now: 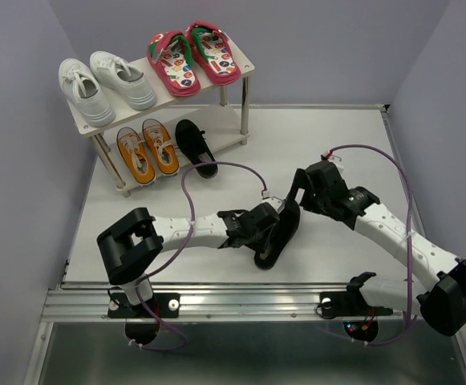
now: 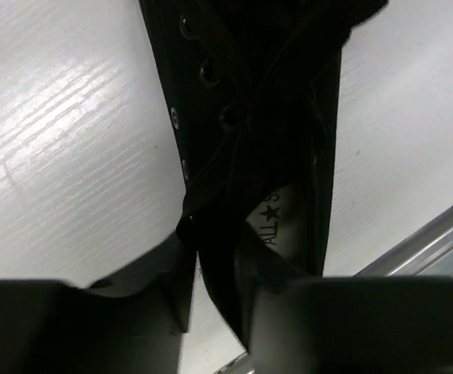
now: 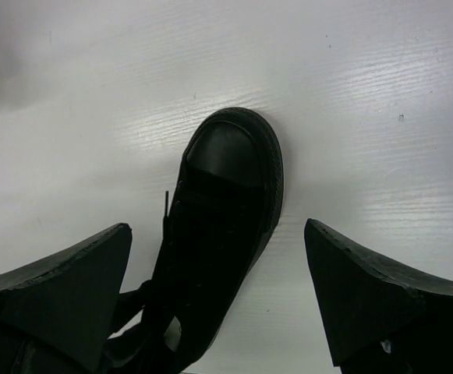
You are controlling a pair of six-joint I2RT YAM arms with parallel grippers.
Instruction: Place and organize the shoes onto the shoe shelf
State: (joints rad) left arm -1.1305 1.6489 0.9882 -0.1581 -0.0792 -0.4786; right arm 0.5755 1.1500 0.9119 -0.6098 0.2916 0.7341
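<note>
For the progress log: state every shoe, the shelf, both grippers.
White lace-up sneakers: top board, left.
Red green-strapped flip-flops: top board, right.
Orange white-laced sneakers: lower board, left.
Black shoe on shelf: lower board, beside them.
Black canvas lace-up shoe: on table, unshelved.
Pale two-tier shelf: upright, holding seven shoes.
Left gripper: astride loose shoe's opening, grip unclear.
Right gripper: open, above its toe.

My left claw [image 1: 269,231] reaching low across to the right, tipped downward, grip unclear from here, my right claw [image 3: 216,230] spread wide, arm angled leftward
</note>
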